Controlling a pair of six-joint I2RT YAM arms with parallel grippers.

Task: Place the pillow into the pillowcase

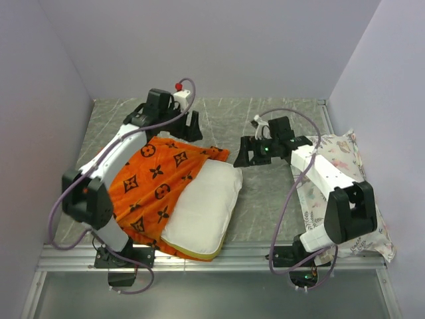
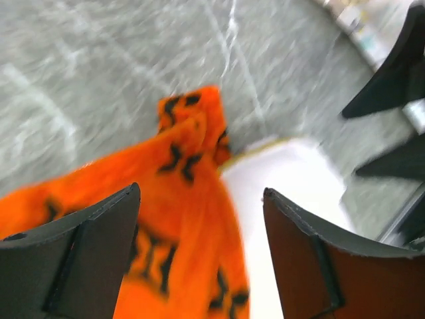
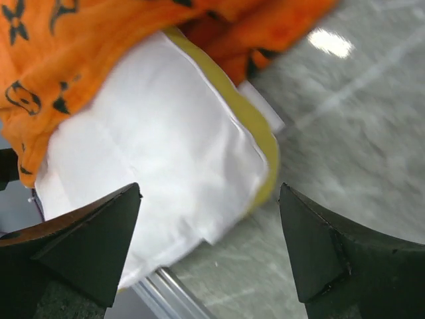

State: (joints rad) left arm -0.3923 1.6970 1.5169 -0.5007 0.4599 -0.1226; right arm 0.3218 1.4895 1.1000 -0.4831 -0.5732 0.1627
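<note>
The left end effector [image 1: 192, 129] is released: in the left wrist view its two dark fingers [image 2: 86, 252] stand wide apart with nothing between them, above the far corner of the pillowcase [image 1: 149, 179]. The right end effector [image 1: 242, 153] is likewise released, jaws wide and grasping nothing, near the far right corner of the pillow [image 1: 207, 199].

Pillow: plain white, soft, rectangular, with a yellow band along its edge. The band shows at the near edge in the top view and along one side in the right wrist view. The pillow lies flat on the grey tabletop [image 1: 272, 193], left of centre.

Pillowcase: bright orange fabric with black monogram, flower and diamond marks, rumpled. It drapes over the left part of the pillow, and an orange strip shows beneath the pillow's near edge. The right part of the pillow lies exposed outside the case.

A white printed cover [image 1: 345, 156] lies at the right edge of the tabletop, partly under the right arm, well apart from the pillow
</note>
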